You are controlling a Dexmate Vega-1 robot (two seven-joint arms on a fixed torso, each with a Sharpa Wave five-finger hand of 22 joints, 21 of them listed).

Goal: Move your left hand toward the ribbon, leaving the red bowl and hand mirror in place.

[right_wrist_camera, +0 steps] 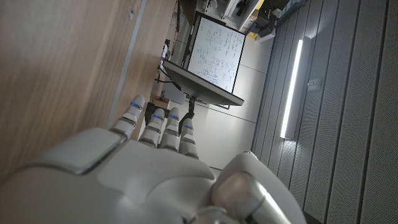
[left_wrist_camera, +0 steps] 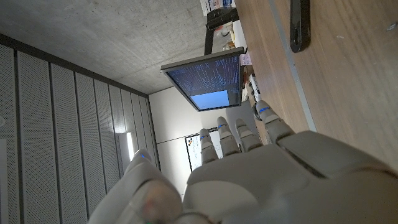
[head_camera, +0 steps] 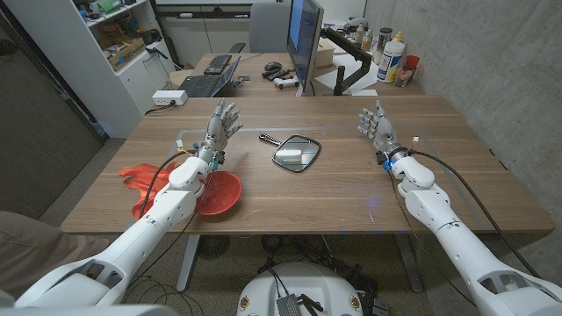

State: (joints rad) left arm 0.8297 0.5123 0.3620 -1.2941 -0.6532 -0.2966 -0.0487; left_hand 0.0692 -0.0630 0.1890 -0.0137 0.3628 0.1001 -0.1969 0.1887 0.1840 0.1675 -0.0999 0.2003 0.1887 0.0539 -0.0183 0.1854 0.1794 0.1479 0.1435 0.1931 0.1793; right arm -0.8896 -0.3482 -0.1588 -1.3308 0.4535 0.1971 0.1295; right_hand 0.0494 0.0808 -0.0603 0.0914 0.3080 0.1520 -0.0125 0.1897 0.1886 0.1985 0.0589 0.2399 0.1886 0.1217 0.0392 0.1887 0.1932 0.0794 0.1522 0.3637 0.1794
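Hand mirror (head_camera: 296, 152) handle toward far-left

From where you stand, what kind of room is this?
Probably an office or lab workspace: a monitor on the desk behind, keyboards, and a shelving unit against the wall.

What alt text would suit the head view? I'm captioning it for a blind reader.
Two white robot arms reach over a wooden table, each open robot hand raised: left robot hand, right robot hand. A hand mirror lies between them; a red bowl and a red ribbon sit by the left forearm.
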